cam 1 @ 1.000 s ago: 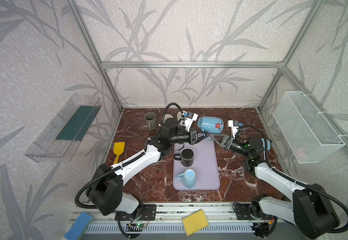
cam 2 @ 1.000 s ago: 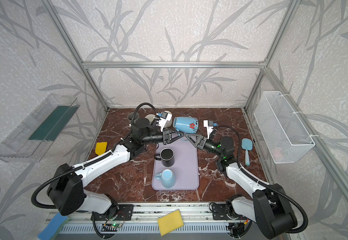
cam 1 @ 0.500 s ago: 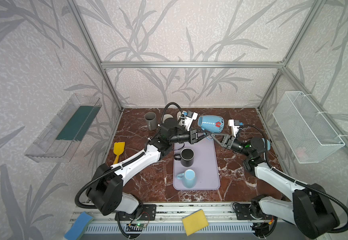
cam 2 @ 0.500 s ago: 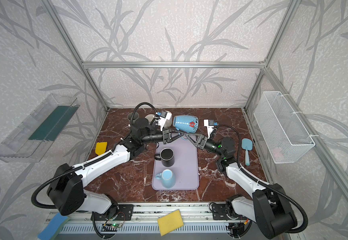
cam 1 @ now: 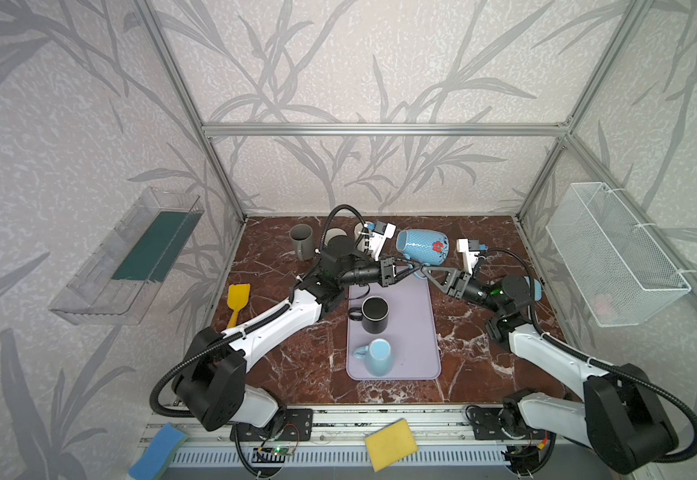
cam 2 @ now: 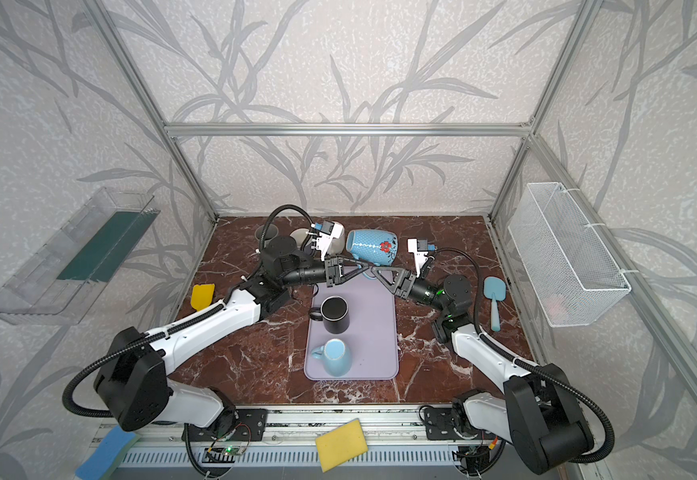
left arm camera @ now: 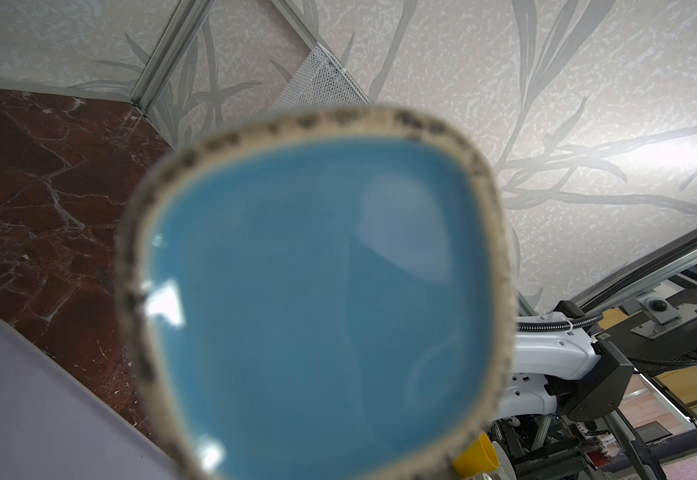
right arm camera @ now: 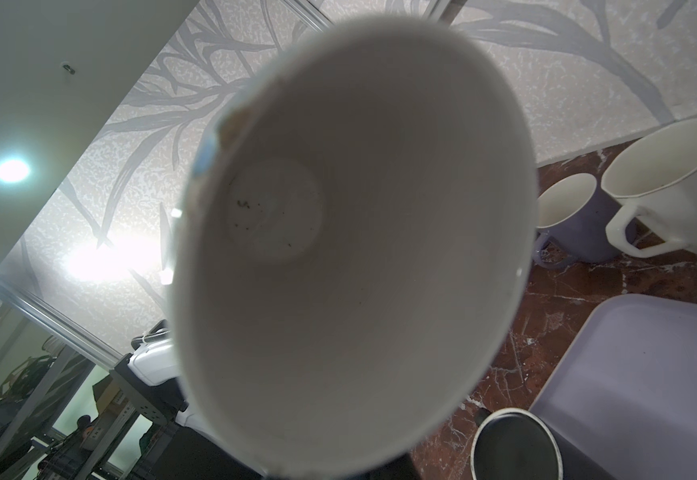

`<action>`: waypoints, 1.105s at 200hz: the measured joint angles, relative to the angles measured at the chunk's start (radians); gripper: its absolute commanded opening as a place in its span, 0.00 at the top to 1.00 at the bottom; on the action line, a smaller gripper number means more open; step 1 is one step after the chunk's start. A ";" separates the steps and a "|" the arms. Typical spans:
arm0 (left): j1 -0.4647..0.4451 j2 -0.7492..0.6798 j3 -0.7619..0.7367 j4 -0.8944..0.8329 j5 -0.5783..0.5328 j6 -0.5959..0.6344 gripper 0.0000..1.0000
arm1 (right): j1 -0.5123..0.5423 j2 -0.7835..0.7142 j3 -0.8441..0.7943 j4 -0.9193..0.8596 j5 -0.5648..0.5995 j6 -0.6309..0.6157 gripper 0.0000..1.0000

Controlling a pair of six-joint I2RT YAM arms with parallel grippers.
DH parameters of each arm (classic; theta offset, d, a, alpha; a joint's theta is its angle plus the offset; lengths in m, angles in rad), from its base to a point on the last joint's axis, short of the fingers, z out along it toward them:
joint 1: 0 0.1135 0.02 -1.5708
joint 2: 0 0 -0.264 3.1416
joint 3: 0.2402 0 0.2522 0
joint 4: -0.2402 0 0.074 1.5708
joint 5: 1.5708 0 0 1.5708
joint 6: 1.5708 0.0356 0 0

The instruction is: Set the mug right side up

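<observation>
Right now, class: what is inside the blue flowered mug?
In the right wrist view the blue flowered mug has a bare white inside with a few dark specks on its bottom. In both top views its wall hides the inside.

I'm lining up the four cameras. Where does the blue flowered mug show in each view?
Both top views: the blue flowered mug is held on its side beyond the far end of the purple mat.
Left wrist: its blue base fills the centre, blurred.
Right wrist: its white inside fills the centre.
Shared landmark: the purple mat, also at the edge of both wrist views.
</observation>
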 measured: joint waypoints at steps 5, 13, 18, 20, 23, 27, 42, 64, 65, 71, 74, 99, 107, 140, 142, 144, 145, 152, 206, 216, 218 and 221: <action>0.000 0.000 0.000 0.000 0.000 0.000 1.00 | 0.000 0.000 0.000 0.000 0.000 0.000 0.96; 0.000 0.000 0.000 0.000 0.000 0.000 1.00 | 0.000 0.001 0.000 0.001 -0.001 0.000 0.98; 0.000 0.000 0.000 0.000 -0.001 0.000 1.00 | 0.000 0.001 0.000 0.002 -0.001 0.000 0.99; 0.000 0.000 0.000 0.000 -0.001 0.000 1.00 | 0.000 0.001 0.000 0.002 -0.001 0.000 0.99; 0.000 0.000 0.000 0.000 -0.001 0.000 1.00 | 0.000 0.001 0.000 0.002 0.000 0.000 0.99; 0.000 0.000 0.000 0.000 -0.001 0.000 1.00 | 0.000 0.001 0.000 0.002 -0.001 0.000 1.00; 0.000 0.000 0.000 0.000 -0.001 0.001 1.00 | 0.000 0.001 0.000 0.002 -0.001 0.000 1.00; 0.000 0.000 0.000 -0.001 -0.001 0.004 0.98 | 0.000 0.001 0.000 0.000 0.000 -0.004 1.00; 0.000 0.000 0.000 -0.001 -0.001 0.004 0.98 | 0.000 0.001 0.000 0.000 0.000 -0.005 1.00; 0.000 0.000 0.000 -0.003 -0.001 0.006 0.96 | 0.000 0.001 0.000 -0.003 0.000 -0.008 1.00; 0.000 0.000 0.000 -0.004 -0.002 0.007 0.96 | 0.000 0.000 0.000 -0.005 0.000 -0.012 1.00; 0.000 0.000 0.000 -0.017 -0.006 0.015 0.91 | 0.000 -0.016 0.000 -0.044 0.003 -0.035 1.00; 0.000 -0.001 0.000 -0.022 -0.008 0.018 0.89 | 0.000 -0.024 0.000 -0.062 0.005 -0.045 1.00; -0.002 -0.007 0.000 -0.037 -0.018 0.030 0.87 | 0.000 -0.065 0.000 -0.132 0.011 -0.088 1.00; -0.003 -0.008 0.000 -0.038 -0.018 0.031 0.87 | 0.000 -0.067 0.000 -0.137 0.012 -0.090 1.00; -0.004 -0.008 0.000 -0.039 -0.018 0.032 0.87 | 0.000 -0.068 0.000 -0.139 0.012 -0.092 1.00; -0.004 -0.008 0.000 -0.039 -0.019 0.032 0.87 | 0.000 -0.069 0.000 -0.140 0.012 -0.092 1.00; -0.005 -0.010 0.000 -0.042 -0.020 0.034 0.86 | 0.000 -0.075 0.000 -0.151 0.013 -0.098 1.00; -0.017 -0.034 0.000 -0.109 -0.049 0.067 0.80 | 0.006 -0.127 0.000 -0.250 0.023 -0.157 1.00; -0.019 -0.040 0.000 -0.127 -0.057 0.079 0.79 | 0.007 -0.137 0.000 -0.267 0.024 -0.169 1.00; -0.019 -0.042 0.000 -0.130 -0.058 0.080 0.79 | 0.008 -0.139 0.000 -0.270 0.024 -0.170 1.00; -0.020 -0.043 0.000 -0.135 -0.061 0.083 0.79 | 0.008 -0.141 0.000 -0.276 0.026 -0.172 1.00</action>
